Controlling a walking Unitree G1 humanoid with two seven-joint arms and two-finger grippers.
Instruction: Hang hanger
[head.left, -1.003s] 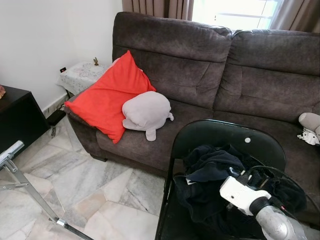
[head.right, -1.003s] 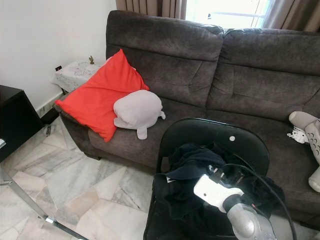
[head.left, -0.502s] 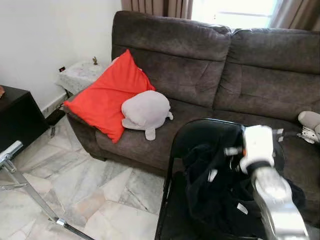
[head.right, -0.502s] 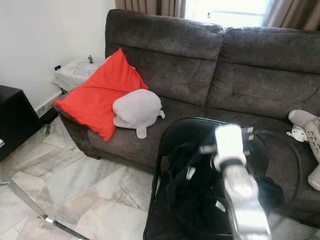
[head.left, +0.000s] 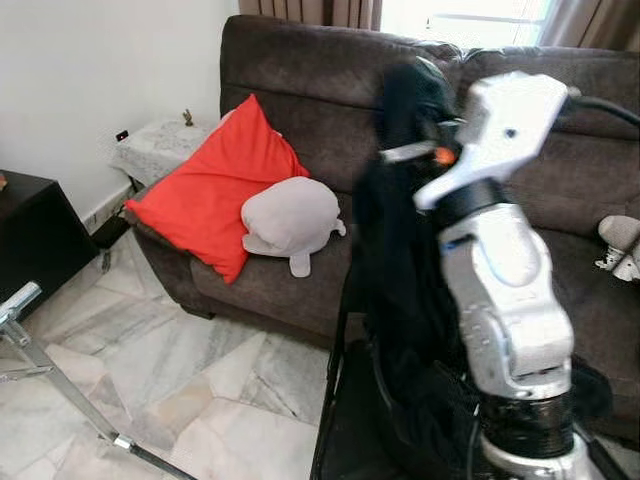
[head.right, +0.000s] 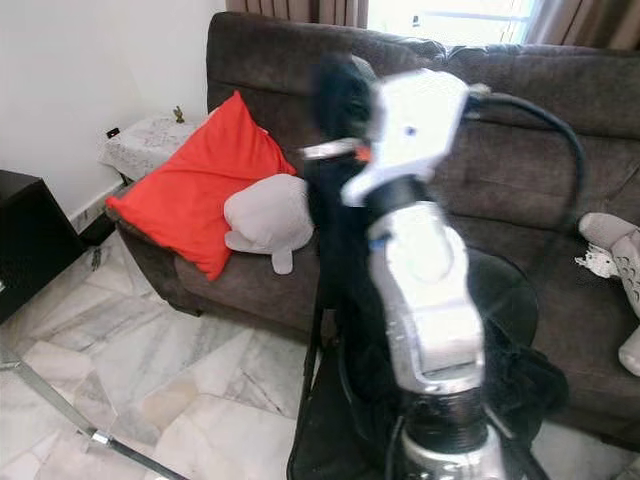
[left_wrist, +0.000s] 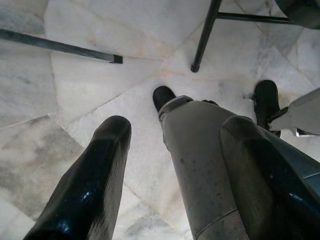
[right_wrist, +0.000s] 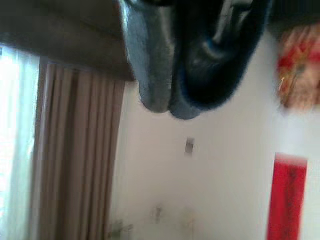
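My right arm (head.left: 500, 270) is raised in front of the sofa. A black garment (head.left: 400, 260) hangs from its gripper (right_wrist: 170, 97), draping down to the black folding chair (head.left: 335, 400) below. In the right wrist view the two fingers are pressed together with dark fabric bunched beside them. A thin pale bar with an orange tip (head.left: 425, 153) sticks out by the wrist; I cannot tell whether it is a hanger. My left gripper (left_wrist: 175, 130) hangs open over the marble floor, its fingers (left_wrist: 95, 175) on either side of my own leg.
A dark brown sofa (head.left: 300, 70) holds a red cushion (head.left: 205, 200) and a grey plush (head.left: 292, 218); another plush (head.left: 620, 245) lies at the right. A black cabinet (head.left: 35, 235) and a metal frame leg (head.left: 60, 385) stand to the left. A small cloth-covered table (head.left: 160, 150) is beside the sofa.
My right arm has swung up from the chair seat to sofa-back height, lifting the black garment off the chair so that it now hangs.
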